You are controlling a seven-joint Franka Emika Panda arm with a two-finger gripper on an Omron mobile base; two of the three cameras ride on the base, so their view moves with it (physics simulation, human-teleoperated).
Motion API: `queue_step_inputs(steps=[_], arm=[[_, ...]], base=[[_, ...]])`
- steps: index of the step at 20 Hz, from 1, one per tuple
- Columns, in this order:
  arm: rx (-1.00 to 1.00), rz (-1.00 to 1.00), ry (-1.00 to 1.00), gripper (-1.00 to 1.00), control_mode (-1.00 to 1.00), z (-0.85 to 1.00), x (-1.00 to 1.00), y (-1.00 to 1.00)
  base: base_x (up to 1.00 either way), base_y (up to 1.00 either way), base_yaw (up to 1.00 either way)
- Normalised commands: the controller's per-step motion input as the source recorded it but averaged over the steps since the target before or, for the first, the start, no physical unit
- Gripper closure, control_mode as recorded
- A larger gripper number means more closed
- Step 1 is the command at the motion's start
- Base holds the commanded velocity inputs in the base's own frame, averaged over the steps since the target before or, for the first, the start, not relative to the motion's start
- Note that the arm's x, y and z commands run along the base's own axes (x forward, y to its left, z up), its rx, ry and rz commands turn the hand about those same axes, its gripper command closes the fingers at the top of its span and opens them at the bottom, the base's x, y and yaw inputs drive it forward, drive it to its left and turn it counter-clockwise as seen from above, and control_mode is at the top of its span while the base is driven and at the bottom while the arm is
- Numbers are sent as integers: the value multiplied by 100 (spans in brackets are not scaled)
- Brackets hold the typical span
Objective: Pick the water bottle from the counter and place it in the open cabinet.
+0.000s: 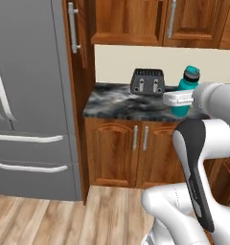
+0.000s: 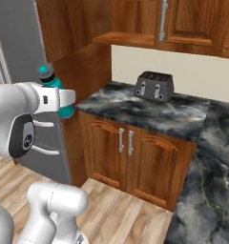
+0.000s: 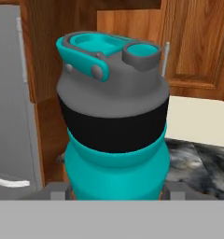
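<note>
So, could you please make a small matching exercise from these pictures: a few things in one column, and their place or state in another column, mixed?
Things:
1. water bottle
2. toaster
3. fridge
4. gripper

Place or state:
A. stands on the narrow marble top, by the wall
B. grey, with curved silver handles, beside the wooden cabinets
C. shut on the bottle's lower body
D. upright, held off any surface

Pairs: 1-D, 2-A, 3-B, 4-C

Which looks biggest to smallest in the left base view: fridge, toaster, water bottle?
1. fridge, by far the largest.
2. toaster.
3. water bottle. It is partly covered by the hand and nearer the camera, so its rank against the toaster is unsure.
</note>
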Motion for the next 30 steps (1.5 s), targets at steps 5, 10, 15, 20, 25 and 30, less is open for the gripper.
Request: queue_step_inputs(steps=[5, 10, 15, 20, 25, 30], arm=[[0, 0, 0, 100, 100, 0, 0, 0], [0, 0, 0, 100, 100, 0, 0, 0], [0, 0, 0, 100, 100, 0, 0, 0], [0, 0, 0, 100, 100, 0, 0, 0], [0, 0, 0, 100, 100, 0, 0, 0], [0, 0, 0, 100, 100, 0, 0, 0]], base=[[47, 11, -24], [61, 16, -22], [59, 20, -21], [53, 28, -19], [44, 36, -16], [41, 41, -15]])
